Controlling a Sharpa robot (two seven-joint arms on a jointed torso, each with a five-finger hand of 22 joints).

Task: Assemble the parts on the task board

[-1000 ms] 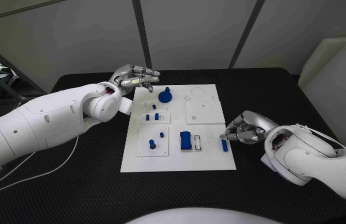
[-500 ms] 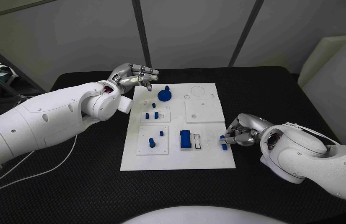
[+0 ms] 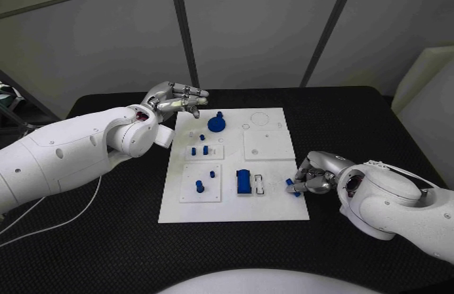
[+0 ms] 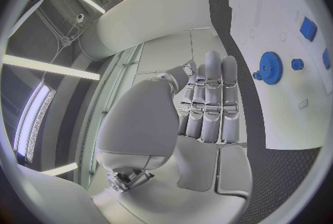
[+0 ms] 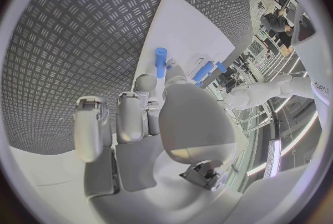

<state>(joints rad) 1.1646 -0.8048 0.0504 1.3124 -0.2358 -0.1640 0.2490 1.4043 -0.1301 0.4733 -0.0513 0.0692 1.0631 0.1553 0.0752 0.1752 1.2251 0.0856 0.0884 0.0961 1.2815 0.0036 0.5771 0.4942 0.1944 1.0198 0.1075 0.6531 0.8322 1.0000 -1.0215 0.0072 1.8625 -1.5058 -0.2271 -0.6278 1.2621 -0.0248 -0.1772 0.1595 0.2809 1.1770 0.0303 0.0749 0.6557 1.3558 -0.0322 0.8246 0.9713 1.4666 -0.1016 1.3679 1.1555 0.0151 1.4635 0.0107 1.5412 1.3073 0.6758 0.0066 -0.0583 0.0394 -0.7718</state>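
The task board (image 3: 237, 202), a white rectangular plate, lies lengthwise on the black table (image 3: 104, 241). The left hand (image 3: 177, 100) hovers over the board's far left corner with fingers nearly straight and nothing in them. A blue gear (image 3: 216, 125) stands on the board just beside that hand. Small blue pegs (image 3: 199, 151) stand in a raised white tile near the board's middle, and a blue rectangular block (image 3: 244, 182) sits nearer the front. The right hand (image 3: 315, 175) rests at the board's right edge, its fingertips touching a small blue part (image 3: 294, 188).
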